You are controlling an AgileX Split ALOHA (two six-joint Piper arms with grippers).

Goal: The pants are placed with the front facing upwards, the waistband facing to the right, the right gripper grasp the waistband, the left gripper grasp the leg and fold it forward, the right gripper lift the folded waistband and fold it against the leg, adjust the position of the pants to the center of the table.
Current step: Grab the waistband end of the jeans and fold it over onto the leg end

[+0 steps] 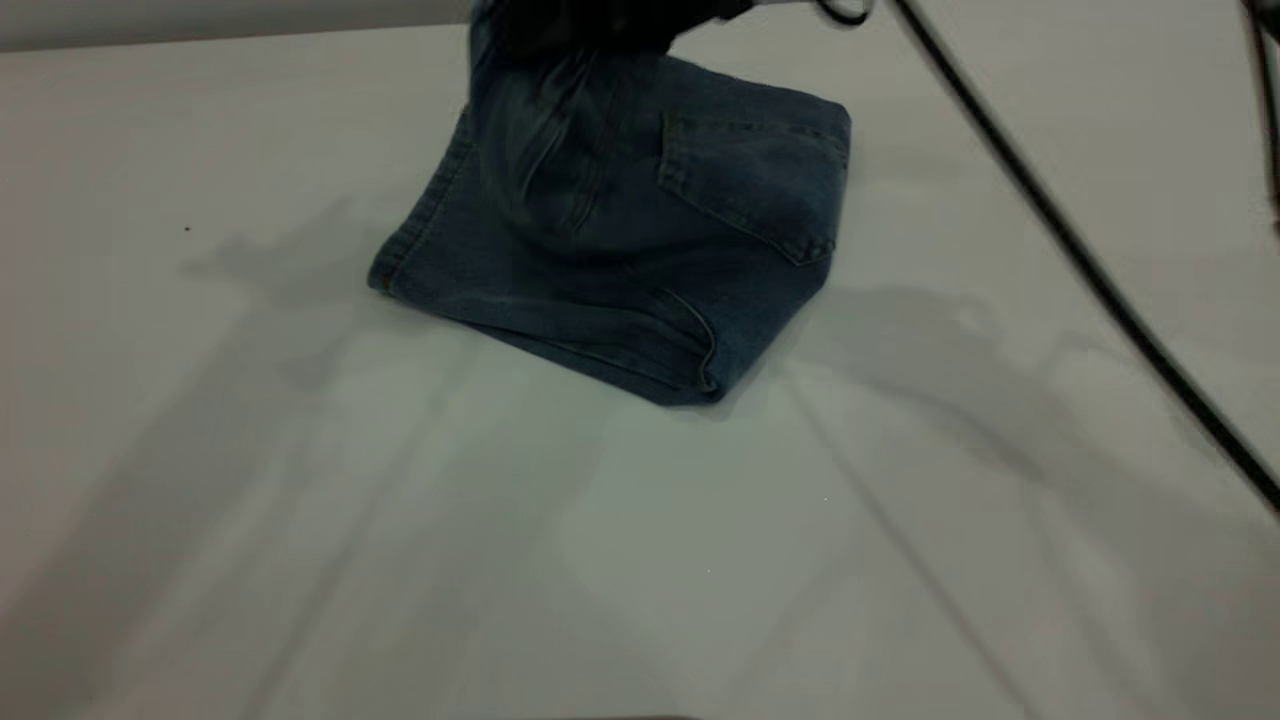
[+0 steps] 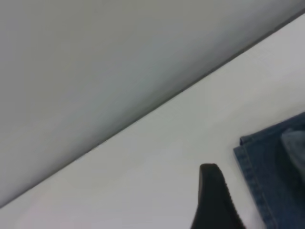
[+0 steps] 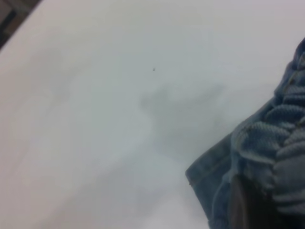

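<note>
1. No legible text, label, brand, number or sign in any view.
2. Pants [image 1: 640, 240]: stitching only, no readable tag.
3. Desk [image 1: 640, 560]: unmarked.

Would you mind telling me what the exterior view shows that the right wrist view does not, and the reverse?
Only the exterior view shows the small blue denim pants as a whole: folded, one part lifted at the far side under a black gripper, a square back pocket facing up, and a black cable. Only the right wrist view shows the gathered, ruched waistband close up. Both show the pants on the plain white table.
</note>
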